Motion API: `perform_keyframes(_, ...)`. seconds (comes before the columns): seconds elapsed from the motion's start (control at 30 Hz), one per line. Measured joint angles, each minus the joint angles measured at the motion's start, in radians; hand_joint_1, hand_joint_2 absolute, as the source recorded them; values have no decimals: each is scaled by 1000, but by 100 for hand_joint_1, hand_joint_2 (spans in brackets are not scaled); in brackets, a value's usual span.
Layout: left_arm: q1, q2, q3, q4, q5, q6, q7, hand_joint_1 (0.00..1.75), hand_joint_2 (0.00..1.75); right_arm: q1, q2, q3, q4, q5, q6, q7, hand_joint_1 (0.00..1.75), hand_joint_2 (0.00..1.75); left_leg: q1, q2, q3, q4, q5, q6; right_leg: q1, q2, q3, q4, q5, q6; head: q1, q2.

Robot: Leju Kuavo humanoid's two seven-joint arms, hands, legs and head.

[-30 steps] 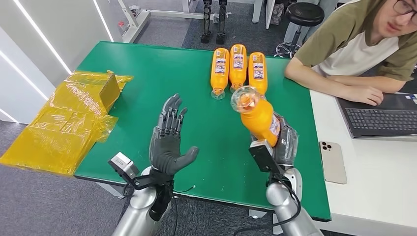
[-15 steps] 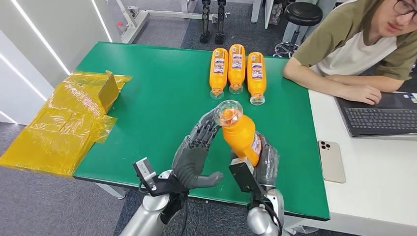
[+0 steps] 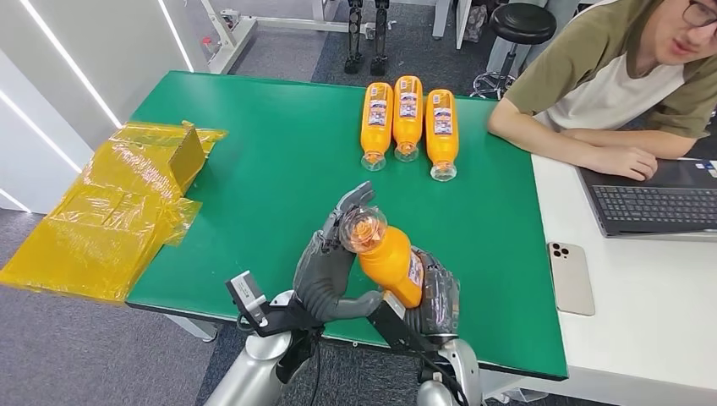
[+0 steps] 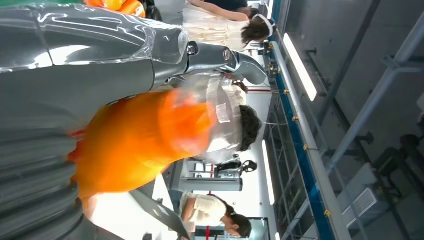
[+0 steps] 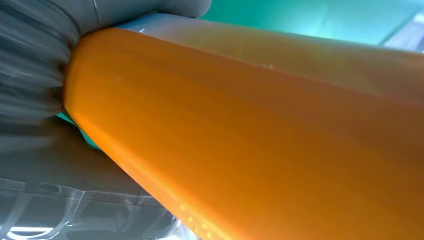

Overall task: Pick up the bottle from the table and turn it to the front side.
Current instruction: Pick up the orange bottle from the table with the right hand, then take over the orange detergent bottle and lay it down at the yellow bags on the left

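My right hand [image 3: 437,293] grips an orange bottle [image 3: 391,260] by its labelled lower half, above the near edge of the green table [image 3: 254,152]. The bottle tilts up and to the left, its clear end [image 3: 363,228] toward the camera. My left hand [image 3: 325,269] is beside it, fingers [image 3: 348,207] stretched straight behind the clear end and thumb [image 3: 359,304] under the body. In the left wrist view the bottle [image 4: 145,135] lies between thumb and palm without the hand closed round it. The right wrist view shows the bottle [image 5: 260,135] close up.
Three more orange bottles [image 3: 407,120] lie side by side at the table's far edge. A crumpled yellow plastic bag [image 3: 118,211] hangs over the left edge. At the right a person [image 3: 609,85] leans on a white desk with a laptop [image 3: 655,203] and a phone [image 3: 571,277].
My right hand has carried the bottle left and nearer, tilting it more. My left hand has come across to meet it, so the bottle now lies against its fingers.
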Motion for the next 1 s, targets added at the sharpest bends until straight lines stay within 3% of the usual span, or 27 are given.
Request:
perform_keyframes(0.27,-2,-2,1,10,4,13,0,0,175,2,-11,21,11,-39,-79,-82,175,175,0,0,0,0,0,0,0,0,0,0,0,0,0,0)
perform_keyframes(0.9,-8,-2,8,50,-58,71,59,0,175,-18,-60,88,31,50,31,-6,175,175,0,0,0,0,0,0,0,1,0,0,0,0,0,0)
perform_keyframes(0.93,-9,-2,8,54,-68,79,62,24,175,-18,-62,90,30,55,40,-2,175,175,0,0,0,0,0,0,0,0,0,0,0,0,0,0)
perform_keyframes(1.0,-10,-2,8,61,-82,93,68,111,175,-19,-66,90,28,63,57,4,175,175,0,0,0,0,0,0,0,1,0,0,0,0,0,0)
